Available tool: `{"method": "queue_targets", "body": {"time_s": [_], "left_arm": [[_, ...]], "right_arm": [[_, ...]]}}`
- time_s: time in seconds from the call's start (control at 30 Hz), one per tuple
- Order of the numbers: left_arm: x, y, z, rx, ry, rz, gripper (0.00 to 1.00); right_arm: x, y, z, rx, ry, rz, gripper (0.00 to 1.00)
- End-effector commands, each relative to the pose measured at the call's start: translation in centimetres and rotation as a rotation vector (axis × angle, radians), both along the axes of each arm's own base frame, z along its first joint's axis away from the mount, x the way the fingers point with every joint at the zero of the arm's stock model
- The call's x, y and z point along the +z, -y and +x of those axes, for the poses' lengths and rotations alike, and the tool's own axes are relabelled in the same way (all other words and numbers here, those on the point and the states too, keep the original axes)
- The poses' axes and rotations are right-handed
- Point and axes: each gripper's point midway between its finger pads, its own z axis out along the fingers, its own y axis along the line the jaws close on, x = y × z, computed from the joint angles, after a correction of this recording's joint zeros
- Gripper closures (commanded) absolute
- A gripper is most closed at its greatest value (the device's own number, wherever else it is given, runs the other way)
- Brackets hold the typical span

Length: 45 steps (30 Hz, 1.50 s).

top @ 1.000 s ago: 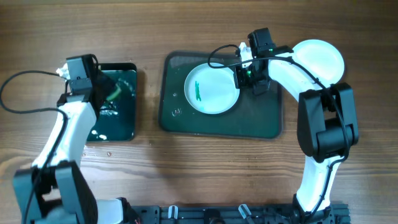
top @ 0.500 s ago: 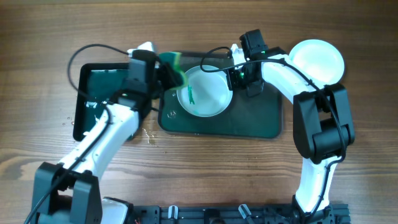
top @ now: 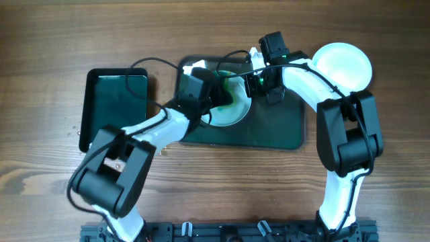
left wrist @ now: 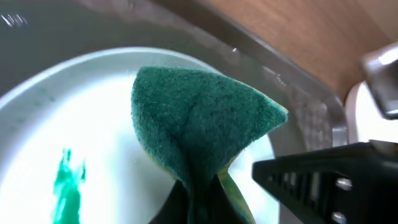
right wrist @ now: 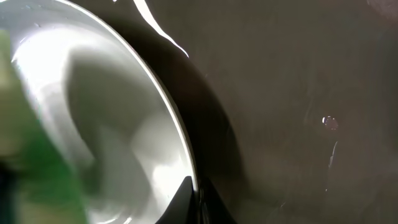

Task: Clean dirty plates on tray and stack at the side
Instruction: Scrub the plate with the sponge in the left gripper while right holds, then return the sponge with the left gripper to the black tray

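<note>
Scrubbing is the step in hand, as I read it. The round white shallow plate [top: 236, 115] lies toward the left half of the large dark green-black rectangular tray [top: 282, 128], and a teal-green smear [left wrist: 67, 186] shows on its floor in the left wrist view. My left gripper [top: 218, 94] is clamped on a dark green scouring sponge [left wrist: 199, 118], folded to a wedge between the fingers and hanging just over the plate's middle. The smear sits to one side of it, apparently unwiped. I cannot tell whether the sponge's far edge touches the porcelain.

My right gripper [top: 257, 82] is at the plate's right edge. In the right wrist view its fingers are closed on the thin rim [right wrist: 180, 143], bracing the plate against the tray.

A second round white plate [top: 344, 65] sits off the tray on the wooden table [top: 215, 195], near the far right corner. I cannot tell whether it is one plate or a stack. The narrow black tray [top: 114, 107] lies well to the left.

Next I would press the sponge down and sweep it across to the smear, keeping the rim pinched so the plate does not skate. Only once the floor is white would I lift it over to the side plate.
</note>
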Motion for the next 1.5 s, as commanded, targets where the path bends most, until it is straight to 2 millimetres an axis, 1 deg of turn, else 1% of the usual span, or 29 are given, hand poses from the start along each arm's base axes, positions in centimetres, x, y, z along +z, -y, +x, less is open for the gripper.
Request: {"method": "queue_targets", "body": {"time_s": [0.0, 0.07, 0.17, 0.23, 0.3, 0.37, 0.4, 0.43, 0.5, 0.53, 0.6, 0.63, 0.67, 0.73, 0.87, 0.9, 0.97, 1.03, 1.13, 1.2, 1.27, 1.33, 1.4, 1.43, 1.47], "left_arm": [[-3.1, -1.7, -0.1, 0.1, -0.048, 0.087, 0.96], [-4.8, -6.2, -0.5, 0.231, -0.077, 0.271, 0.96], [-5.4, -11.3, -1.1, 0.358, -0.106, 0.455, 0.96], [-5.3, -13.9, -1.5, 0.393, -0.123, 0.543, 0.96], [-4.6, -14.9, -1.2, 0.364, -0.114, 0.583, 0.96], [-3.2, -15.0, -0.7, 0.356, -0.081, 0.581, 0.96], [-2.3, -14.9, -0.4, 0.361, -0.06, 0.563, 0.96], [-1.2, -14.1, -0.2, 0.344, -0.042, 0.516, 0.96], [0.2, -11.8, 0.0, 0.276, -0.027, 0.397, 0.96], [0.9, -10.0, 0.0, 0.213, -0.026, 0.309, 0.96], [1.5, -6.6, -0.3, 0.096, -0.041, 0.158, 0.96], [1.6, -4.9, -0.8, 0.037, -0.064, 0.074, 0.96], [1.6, -3.9, -1.2, 0.003, -0.086, 0.029, 0.96], [0.9, -3.0, -1.9, -0.02, -0.118, 0.012, 0.96], [-1.4, -1.8, -3.2, -0.057, -0.169, 0.044, 0.96], [-2.2, -1.9, -3.4, -0.053, -0.178, 0.071, 0.96], [-3.5, -3.9, -3.2, 0.004, -0.174, 0.187, 0.96], [-4.2, -7.2, -3.0, 0.114, -0.165, 0.341, 0.96], [-3.7, -12.8, -2.9, 0.283, -0.134, 0.584, 0.96], [-2.8, -15.1, -2.8, 0.349, -0.116, 0.666, 0.96], [-1.3, -16.0, -2.4, 0.389, -0.084, 0.672, 0.96], [0.2, -15.8, -2.1, 0.402, -0.055, 0.637, 0.96], [2.4, -15.6, -1.8, 0.414, -0.01, 0.594, 0.96], [4.0, -15.5, -1.7, 0.425, 0.023, 0.568, 0.96], [5.2, -15.6, -1.6, 0.436, 0.047, 0.548, 0.96]], "right_arm": [[-0.5, -0.2, 0.2, -0.007, -0.009, 0.004, 0.96], [-0.5, -0.2, 0.2, -0.007, -0.009, 0.003, 0.96], [-0.5, -0.2, 0.2, -0.006, -0.008, 0.002, 0.96], [-0.5, -0.2, 0.2, -0.007, -0.008, 0.0, 0.96], [-0.5, -0.2, 0.2, -0.007, -0.007, 0.0, 0.96], [-0.5, -0.2, 0.2, -0.007, -0.007, 0.0, 0.96], [-0.5, -0.2, 0.2, -0.007, -0.008, 0.0, 0.96], [-0.5, -0.2, 0.2, -0.007, -0.008, 0.0, 0.96], [-0.5, -0.2, 0.2, -0.007, -0.008, 0.0, 0.96], [-0.5, -0.2, 0.2, -0.007, -0.008, 0.0, 0.96], [-0.5, -0.2, 0.2, -0.007, -0.008, 0.0, 0.96], [-0.5, -0.2, 0.2, -0.007, -0.008, 0.0, 0.96], [-0.5, -0.2, 0.2, -0.007, -0.007, 0.0, 0.96], [-0.5, -0.2, 0.2, -0.007, -0.007, 0.0, 0.96], [-0.4, -0.2, 0.4, -0.007, 0.0, 0.002, 0.96], [-0.4, -0.2, 0.4, -0.007, 0.002, 0.003, 0.96], [-0.4, -0.2, 0.4, -0.007, 0.002, 0.003, 0.96], [-0.4, -0.2, 0.4, -0.007, 0.002, 0.003, 0.96], [-0.4, -0.2, 0.4, -0.002, 0.005, 0.001, 0.96], [-0.5, -0.1, 0.5, -0.004, 0.006, -0.005, 0.96], [-0.4, -0.1, 0.5, -0.003, 0.009, -0.005, 0.96], [-0.4, -0.2, 0.7, -0.001, 0.017, -0.003, 0.96], [-0.2, -0.2, 0.9, 0.006, 0.029, -0.001, 0.96], [0.0, -0.3, 1.0, 0.022, 0.039, -0.003, 0.96], [0.2, -0.2, 1.2, 0.023, 0.05, -0.01, 0.96]]}}
